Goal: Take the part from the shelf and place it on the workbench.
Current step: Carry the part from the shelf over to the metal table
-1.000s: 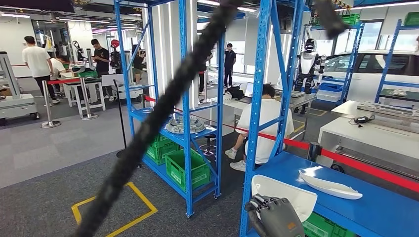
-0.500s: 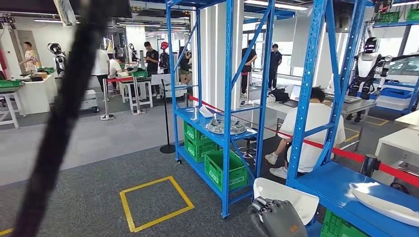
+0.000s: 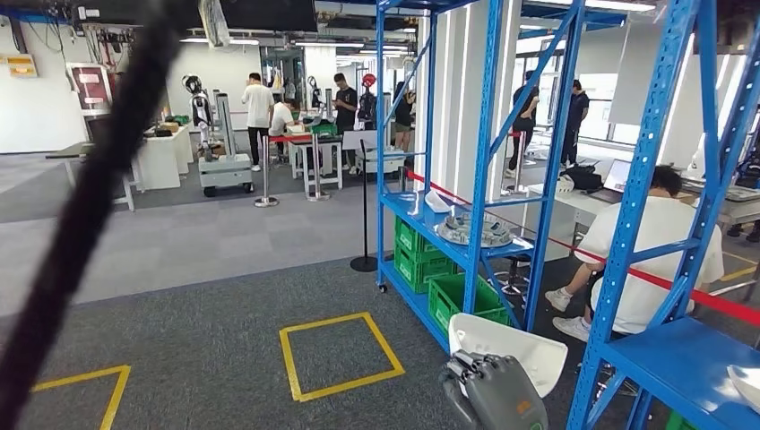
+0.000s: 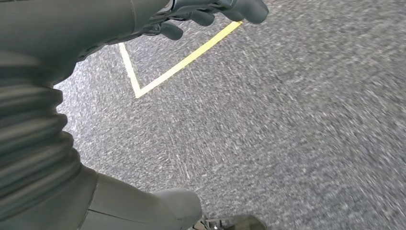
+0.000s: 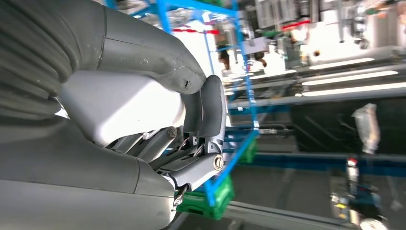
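Part point(image 3: 506, 348) in hand: the white moulded shell sits in our right hand point(image 3: 493, 394), low in the head view, with the dark fingers point(image 3: 468, 365) curled over its near rim. From the right wrist camera we see the same white part point(image 5: 119, 103) pressed between the thick grey thumb point(image 5: 148, 50) and the palm, so we judge the grasp firm. The shell extends up and to the right from the hand, away from our body, its long axis running roughly crosswise, towards the blue shelf point(image 3: 690, 363) just beside it. Our left hand point(image 4: 210, 12) hangs over grey carpet and a yellow floor line point(image 4: 184, 60), fingers loosely bent around nothing. We judge the pick-up done and the carry under way. No workbench can be named with confidence from here; white tables point(image 3: 161, 157) stand far off at the left, well apart from us. The placing will fall to the right arm, which already has the part.
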`<state>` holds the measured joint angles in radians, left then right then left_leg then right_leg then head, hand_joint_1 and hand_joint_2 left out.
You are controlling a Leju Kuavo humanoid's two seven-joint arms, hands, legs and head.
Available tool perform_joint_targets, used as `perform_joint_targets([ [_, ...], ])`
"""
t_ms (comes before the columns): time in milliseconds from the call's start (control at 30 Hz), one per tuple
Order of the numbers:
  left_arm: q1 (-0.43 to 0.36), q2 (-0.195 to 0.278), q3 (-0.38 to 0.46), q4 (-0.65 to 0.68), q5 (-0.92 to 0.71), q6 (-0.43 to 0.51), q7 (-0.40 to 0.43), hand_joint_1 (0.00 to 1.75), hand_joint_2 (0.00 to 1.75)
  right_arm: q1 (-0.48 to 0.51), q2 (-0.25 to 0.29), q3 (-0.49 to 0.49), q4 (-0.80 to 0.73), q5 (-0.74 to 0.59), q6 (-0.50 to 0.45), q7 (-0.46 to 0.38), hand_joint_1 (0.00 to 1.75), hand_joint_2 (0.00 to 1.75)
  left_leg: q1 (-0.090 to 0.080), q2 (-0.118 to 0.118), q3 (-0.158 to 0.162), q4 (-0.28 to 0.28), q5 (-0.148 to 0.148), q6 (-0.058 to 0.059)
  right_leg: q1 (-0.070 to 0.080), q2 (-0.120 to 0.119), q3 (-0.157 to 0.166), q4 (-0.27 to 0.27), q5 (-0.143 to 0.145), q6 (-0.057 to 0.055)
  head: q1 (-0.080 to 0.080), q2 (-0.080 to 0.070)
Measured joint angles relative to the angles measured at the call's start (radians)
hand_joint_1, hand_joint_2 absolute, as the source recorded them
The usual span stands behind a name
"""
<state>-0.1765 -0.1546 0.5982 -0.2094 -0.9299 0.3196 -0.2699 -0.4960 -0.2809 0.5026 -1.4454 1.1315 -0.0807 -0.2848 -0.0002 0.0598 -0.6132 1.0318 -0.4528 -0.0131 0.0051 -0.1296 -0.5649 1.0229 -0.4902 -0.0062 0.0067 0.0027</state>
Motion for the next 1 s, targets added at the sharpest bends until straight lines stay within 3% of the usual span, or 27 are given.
perform_joint_targets([
  [33,0.002,0.001,0.000,0.000,0.001,0.000,-0.001,0.00,1.75,-0.001,0.002,0.001,0.000,0.000,-0.001,0.000,1.75,1.75,0.001,-0.013,-0.001,-0.002,0.003,0.007,-0.002,-0.002,0.001,0.000,-0.002,0.006,0.000,0.000],
  [100,0.002,0.001,0.000,0.000,0.003,0.000,-0.001,0.00,1.75,0.000,0.005,0.003,0.000,0.000,-0.006,0.003,1.75,1.75,0.005,-0.036,-0.002,-0.008,0.010,0.019,-0.008,0.042,-0.009,0.031,-0.027,0.018,0.001,0.000],
  [167,0.000,0.001,0.000,0.000,0.004,0.000,-0.003,0.00,1.75,0.005,0.004,0.002,0.002,0.000,-0.011,0.006,1.75,1.75,0.007,-0.060,-0.003,-0.011,0.015,0.027,-0.013,0.106,-0.057,0.138,-0.086,0.025,0.003,0.000],
  [233,0.001,0.000,0.000,0.000,0.006,0.000,-0.003,0.00,1.75,0.014,0.003,0.003,0.004,0.000,-0.012,0.007,1.75,1.75,0.006,-0.087,-0.006,-0.010,0.017,0.029,-0.014,0.125,-0.121,0.264,-0.133,0.027,0.004,0.000],
  [267,0.002,0.000,0.000,0.000,0.007,0.000,-0.004,0.00,1.75,0.018,0.003,0.003,0.004,0.001,-0.012,0.008,1.75,1.75,0.006,-0.102,-0.007,-0.008,0.017,0.029,-0.013,0.128,-0.134,0.287,-0.131,0.026,0.005,0.000],
  [300,0.003,0.000,0.000,0.000,0.009,0.000,-0.005,0.00,1.75,0.020,0.003,0.003,0.005,0.002,-0.012,0.008,1.75,1.75,0.006,-0.117,-0.008,-0.006,0.018,0.029,-0.014,0.130,-0.128,0.269,-0.109,0.023,0.005,0.000],
  [333,0.003,0.000,0.000,0.000,0.009,0.000,-0.005,0.00,1.75,0.020,0.003,0.003,0.005,0.002,-0.012,0.008,1.75,1.75,0.006,-0.132,-0.009,-0.003,0.019,0.028,-0.014,0.136,-0.101,0.212,-0.073,0.020,0.006,0.000],
  [400,0.003,-0.002,0.000,0.000,0.010,0.000,-0.007,0.00,1.75,0.018,0.003,0.002,0.005,0.004,-0.012,0.007,1.75,1.75,0.007,-0.158,-0.011,0.000,0.021,0.022,-0.015,0.175,-0.036,0.072,-0.015,0.013,0.006,0.000],
  [467,0.003,-0.003,0.000,0.000,0.010,0.000,-0.008,0.00,1.75,0.015,0.002,0.002,0.005,0.004,-0.012,0.008,1.75,1.75,0.009,-0.178,-0.018,-0.001,0.027,0.010,-0.012,0.198,-0.008,0.008,0.001,0.010,0.006,0.000],
  [533,0.006,-0.003,0.000,0.000,0.010,0.000,-0.008,0.00,1.75,0.013,0.003,0.002,0.004,0.005,-0.012,0.008,1.75,1.75,0.011,-0.199,-0.026,-0.007,0.035,-0.005,-0.010,0.179,-0.008,0.001,0.007,0.002,0.005,0.000],
  [567,0.008,-0.003,0.000,0.000,0.010,0.000,-0.008,0.00,1.75,0.011,0.004,0.002,0.004,0.005,-0.011,0.008,1.75,1.75,0.010,-0.195,-0.030,-0.005,0.034,-0.010,-0.011,0.167,-0.006,-0.005,0.012,-0.004,0.005,0.000],
  [633,0.009,-0.003,0.000,0.001,0.010,0.000,-0.008,0.00,1.75,0.007,0.006,0.002,0.004,0.005,-0.012,0.007,1.75,1.75,0.006,-0.145,-0.059,0.049,-0.002,-0.017,-0.013,0.141,-0.002,-0.017,0.020,-0.018,0.002,0.000],
  [700,0.007,-0.003,0.000,0.001,0.010,0.000,-0.009,0.00,1.75,0.007,0.006,0.002,0.004,0.005,-0.012,0.007,1.75,1.75,0.006,-0.086,-0.116,0.179,-0.073,-0.023,-0.009,0.114,-0.003,-0.019,0.021,-0.025,-0.001,0.000],
  [767,0.008,-0.003,0.000,0.001,0.010,0.000,-0.008,0.00,1.75,0.009,0.006,0.002,0.004,0.006,-0.012,0.007,1.75,1.75,0.009,-0.070,-0.155,0.274,-0.107,-0.029,-0.007,0.085,-0.004,-0.018,0.020,-0.026,-0.001,0.000],
  [800,0.009,-0.003,0.000,0.001,0.010,0.000,-0.008,0.00,1.75,0.009,0.006,0.002,0.004,0.006,-0.011,0.007,1.75,1.75,0.011,-0.066,-0.147,0.268,-0.097,-0.031,-0.007,0.071,-0.004,-0.017,0.019,-0.025,-0.001,0.000],
  [833,0.009,-0.003,0.000,0.001,0.010,0.000,-0.008,0.00,1.75,0.009,0.006,0.003,0.004,0.005,-0.011,0.007,1.75,1.75,0.012,-0.058,-0.117,0.219,-0.071,-0.032,-0.008,0.058,-0.004,-0.016,0.018,-0.024,-0.001,0.000],
  [900,0.008,-0.003,0.000,0.001,0.010,0.000,-0.008,0.00,1.75,0.008,0.006,0.002,0.004,0.005,-0.011,0.007,1.75,1.75,0.011,-0.014,-0.033,0.074,-0.019,-0.029,-0.005,0.034,-0.003,-0.010,0.013,-0.016,-0.001,0.000],
  [933,0.007,-0.003,0.000,0.000,0.010,-0.001,-0.009,0.00,1.75,0.007,0.006,0.002,0.004,0.005,-0.011,0.007,1.75,1.75,0.009,0.004,-0.005,0.025,-0.005,-0.023,-0.003,0.024,-0.002,-0.007,0.010,-0.010,0.000,0.000],
  [967,0.007,-0.004,0.000,0.000,0.010,-0.001,-0.009,0.00,1.75,0.007,0.006,0.002,0.004,0.005,-0.012,0.007,1.75,1.75,0.007,0.015,0.007,0.001,-0.001,-0.016,0.000,0.015,-0.002,-0.005,0.008,-0.005,0.000,0.000],
  [1000,0.006,-0.004,0.000,0.000,0.010,-0.001,-0.009,0.00,1.75,0.006,0.006,0.002,0.004,0.005,-0.012,0.007,1.75,1.75,0.005,0.010,0.005,0.000,-0.002,-0.008,0.002,0.005,-0.001,-0.005,0.007,0.000,0.001,0.000],
])
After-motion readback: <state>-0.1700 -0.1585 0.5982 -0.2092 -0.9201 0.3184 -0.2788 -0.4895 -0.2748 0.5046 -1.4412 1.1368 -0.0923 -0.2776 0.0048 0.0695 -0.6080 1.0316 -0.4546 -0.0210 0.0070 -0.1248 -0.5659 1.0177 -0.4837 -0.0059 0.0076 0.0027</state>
